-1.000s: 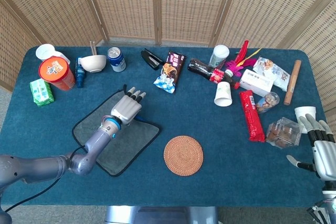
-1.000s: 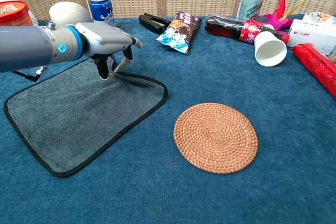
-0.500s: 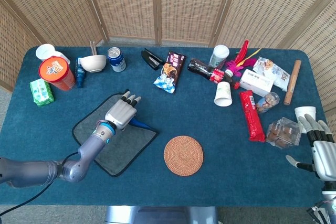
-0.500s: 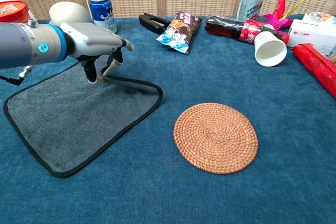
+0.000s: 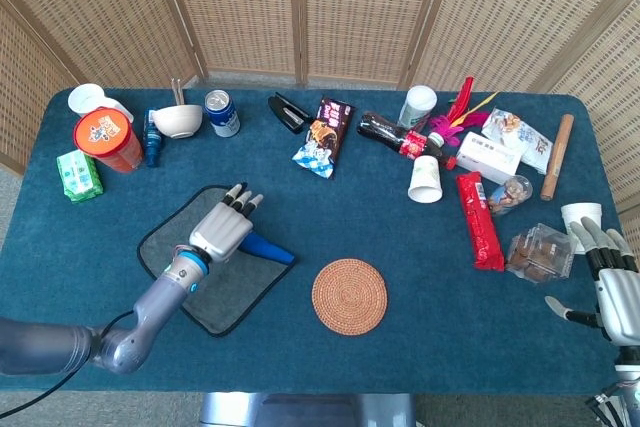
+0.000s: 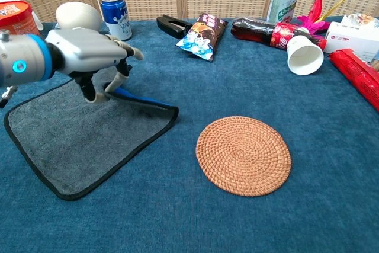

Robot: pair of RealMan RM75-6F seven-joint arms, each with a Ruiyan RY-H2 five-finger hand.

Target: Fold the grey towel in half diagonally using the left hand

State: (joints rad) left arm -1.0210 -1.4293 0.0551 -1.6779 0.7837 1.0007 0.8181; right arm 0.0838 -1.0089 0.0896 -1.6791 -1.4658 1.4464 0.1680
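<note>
Left hand point(image 6: 95, 63) pinching lifted corner of grey towel point(image 6: 77, 134); right hand point(image 5: 610, 282) idle at table edge, fingers apart.

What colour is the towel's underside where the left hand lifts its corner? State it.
Blue: the grey towel shows a blue underside at the lifted corner held by the left hand, clearest in the chest view.

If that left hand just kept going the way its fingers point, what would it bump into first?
Probably the black stapler. In the head view the left hand points up the table over the grey towel toward the stapler and snack bag; depth is uncertain.
</note>
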